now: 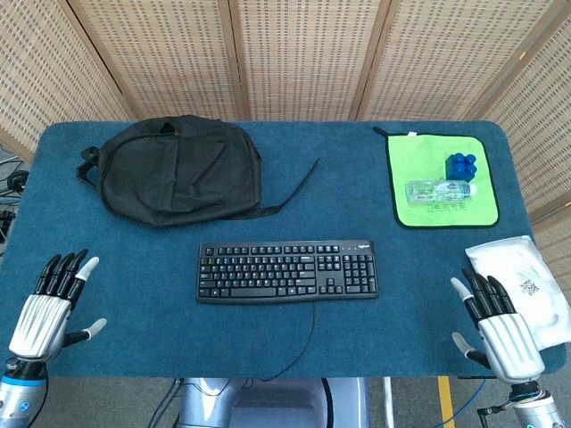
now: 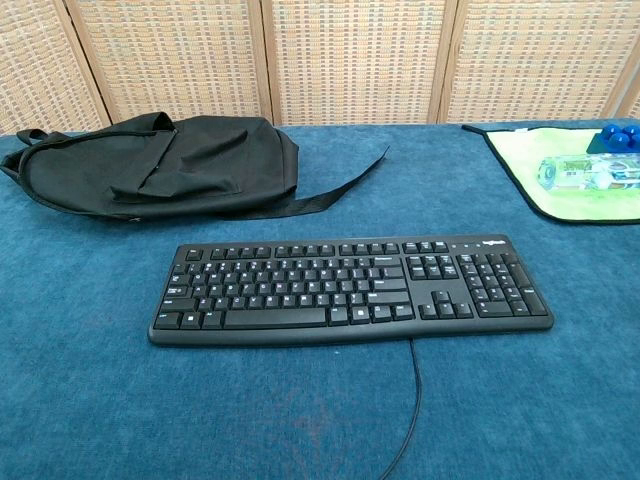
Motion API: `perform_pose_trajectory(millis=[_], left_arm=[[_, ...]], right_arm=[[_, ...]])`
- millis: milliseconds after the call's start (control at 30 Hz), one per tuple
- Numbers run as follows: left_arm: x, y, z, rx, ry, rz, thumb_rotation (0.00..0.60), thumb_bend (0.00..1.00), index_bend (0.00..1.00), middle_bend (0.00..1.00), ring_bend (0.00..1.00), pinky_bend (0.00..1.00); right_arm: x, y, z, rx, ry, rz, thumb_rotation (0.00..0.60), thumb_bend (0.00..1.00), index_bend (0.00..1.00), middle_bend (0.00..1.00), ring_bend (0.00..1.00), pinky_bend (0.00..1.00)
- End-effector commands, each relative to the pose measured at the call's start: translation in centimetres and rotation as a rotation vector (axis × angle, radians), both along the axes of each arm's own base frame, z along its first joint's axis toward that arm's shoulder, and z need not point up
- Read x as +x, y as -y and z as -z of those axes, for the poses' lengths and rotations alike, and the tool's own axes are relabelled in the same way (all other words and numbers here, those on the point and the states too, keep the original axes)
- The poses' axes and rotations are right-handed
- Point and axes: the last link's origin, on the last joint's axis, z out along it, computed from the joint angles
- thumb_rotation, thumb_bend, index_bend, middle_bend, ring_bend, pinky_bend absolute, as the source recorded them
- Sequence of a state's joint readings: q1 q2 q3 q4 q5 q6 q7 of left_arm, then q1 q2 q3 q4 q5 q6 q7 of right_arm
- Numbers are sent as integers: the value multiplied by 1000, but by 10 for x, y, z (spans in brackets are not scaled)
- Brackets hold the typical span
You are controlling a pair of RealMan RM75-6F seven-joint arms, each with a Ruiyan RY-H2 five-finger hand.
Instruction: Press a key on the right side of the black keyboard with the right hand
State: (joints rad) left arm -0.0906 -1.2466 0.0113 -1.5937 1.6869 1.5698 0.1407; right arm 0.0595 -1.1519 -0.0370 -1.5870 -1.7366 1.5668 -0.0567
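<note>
The black keyboard (image 1: 286, 270) (image 2: 350, 289) lies flat in the middle of the blue table, its number pad (image 1: 359, 267) (image 2: 496, 284) at the right end. My right hand (image 1: 498, 326) hovers near the table's front right corner, well to the right of the keyboard, fingers stretched forward and apart, holding nothing. At the front left corner my left hand (image 1: 50, 308) hovers the same way, empty, fingers spread. Neither hand appears in the chest view.
A black backpack (image 1: 178, 169) (image 2: 160, 165) lies behind the keyboard at the left, one strap trailing right. A green cloth (image 1: 442, 181) (image 2: 570, 170) at the back right carries a clear bottle (image 1: 439, 190) and a blue object (image 1: 461, 165). A white bag (image 1: 526, 285) sits beside my right hand. The keyboard's cable (image 2: 412, 400) runs toward the front edge.
</note>
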Motion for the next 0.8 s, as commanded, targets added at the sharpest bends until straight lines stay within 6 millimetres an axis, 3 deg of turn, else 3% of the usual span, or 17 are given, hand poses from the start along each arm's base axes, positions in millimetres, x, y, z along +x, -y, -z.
perform_pose_trajectory(millis=[33, 800], left_arm=[[0, 0, 0, 0, 3, -3, 600, 0, 0, 0, 0, 0], [0, -2, -7, 16, 31, -5, 600, 0, 0, 0, 0, 0]], right_arm=[[0, 0, 1, 2, -1, 1, 600, 303, 0, 0, 0, 54], [3, 1, 6, 16, -15, 5, 600, 301, 0, 0, 0, 54]])
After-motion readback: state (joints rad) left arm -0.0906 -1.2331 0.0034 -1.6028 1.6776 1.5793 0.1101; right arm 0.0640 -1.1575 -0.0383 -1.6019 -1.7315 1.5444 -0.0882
